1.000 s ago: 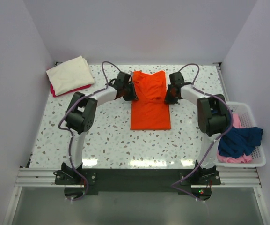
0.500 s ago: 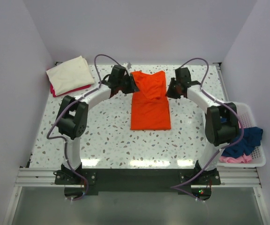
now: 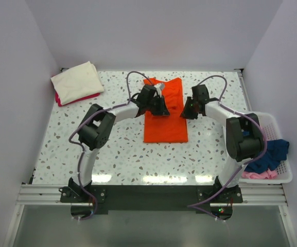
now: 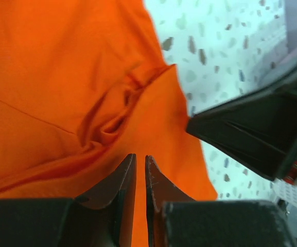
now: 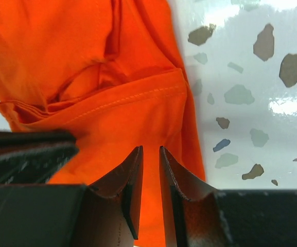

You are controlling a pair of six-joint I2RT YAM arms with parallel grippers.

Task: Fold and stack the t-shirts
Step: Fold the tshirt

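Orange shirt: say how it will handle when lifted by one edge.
Probably floppy: the shirt bunches into creases by the left claw. Likely light: its thin layers lie flat on the table. Pushed, it would probably rumple or slide, not roll.

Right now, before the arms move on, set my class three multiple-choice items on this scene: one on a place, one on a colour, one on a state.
1. Where is the cream shirt? A far-left corner of the table; B table centre; C near edge.
2. What colour is the shirt between the two arms? A navy; B pink; C orange.
3. The navy shirt is: A folded flat; B crumpled in the basket; C spread on the table.
Key: 1 A, it sits folded by the far-left walls. 2 C, the orange shirt lies mid-table. 3 B, it spills over the basket's rim.
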